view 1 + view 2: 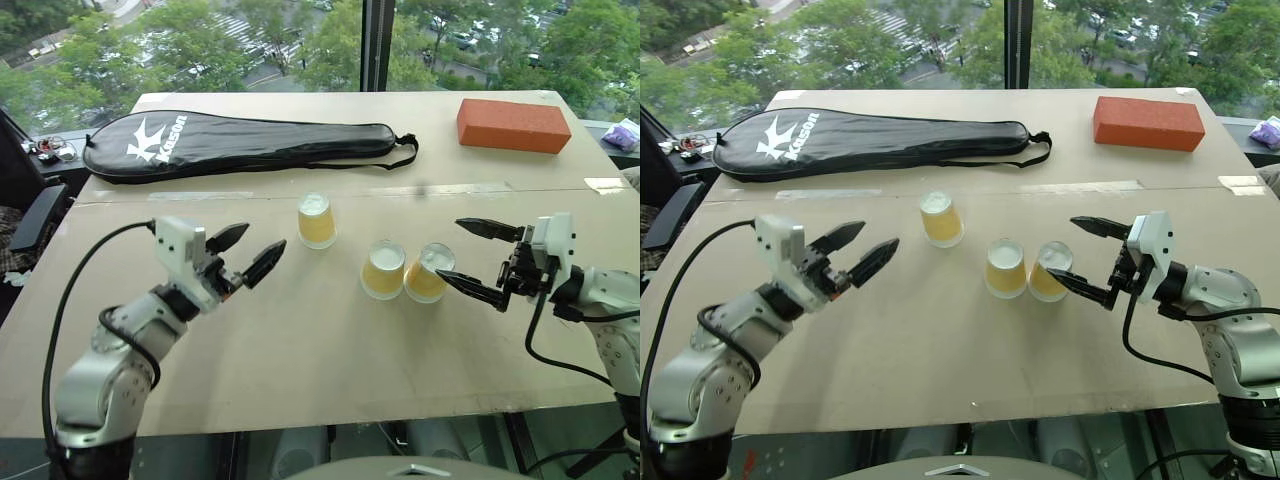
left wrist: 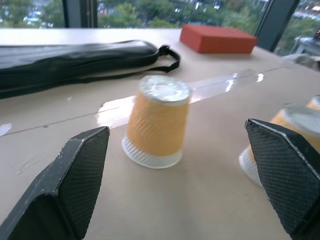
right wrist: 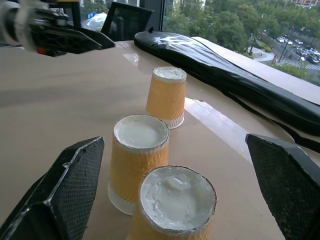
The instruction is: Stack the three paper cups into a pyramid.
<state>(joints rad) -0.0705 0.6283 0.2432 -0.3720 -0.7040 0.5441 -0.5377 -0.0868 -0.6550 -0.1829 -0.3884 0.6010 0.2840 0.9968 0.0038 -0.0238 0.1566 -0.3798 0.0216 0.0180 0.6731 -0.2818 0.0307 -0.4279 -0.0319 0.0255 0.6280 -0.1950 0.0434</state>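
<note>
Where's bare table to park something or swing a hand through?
Free: the wide near strip of the table between the left hand and right hand, and the stretch between the racket bag and brick. Crowded: mid-table, where two cups stand side by side, the lone cup just behind-left.

A pale counter (image 1: 300, 360) is seen across most of the frame, with a taped seam (image 1: 200, 196) running across its middle. At upper left a black racket bag (image 1: 230, 143) is laid on it; at upper right an orange brick (image 1: 513, 125). Behind, along the top, large windows are divided by a dark mullion (image 1: 377, 45), and daylit trees (image 1: 200, 40), a road and parked cars are seen below. At the left edge a dark chair (image 1: 30, 225) is partly shown.
</note>
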